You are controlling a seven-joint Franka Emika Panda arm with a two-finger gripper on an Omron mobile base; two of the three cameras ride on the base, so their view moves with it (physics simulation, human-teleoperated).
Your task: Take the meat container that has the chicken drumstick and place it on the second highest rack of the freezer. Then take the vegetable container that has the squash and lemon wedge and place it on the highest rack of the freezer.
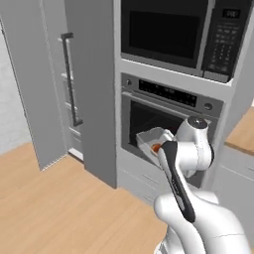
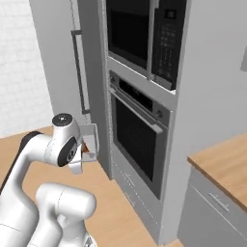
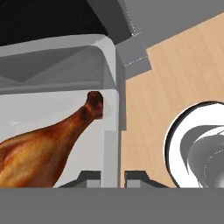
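Observation:
The meat container is a pale grey open box, and the brown chicken drumstick lies inside it. My gripper is shut on the container's side wall, one fingertip on each side of it. From the base cameras, the container hangs in the air in front of the oven, held at the end of my arm. The freezer stands to the left with its door swung open and some racks showing inside. The vegetable container is out of view.
A wall oven and a microwave are stacked right behind the held container. A wooden counter lies to the right. Open wooden floor stretches in front of the freezer.

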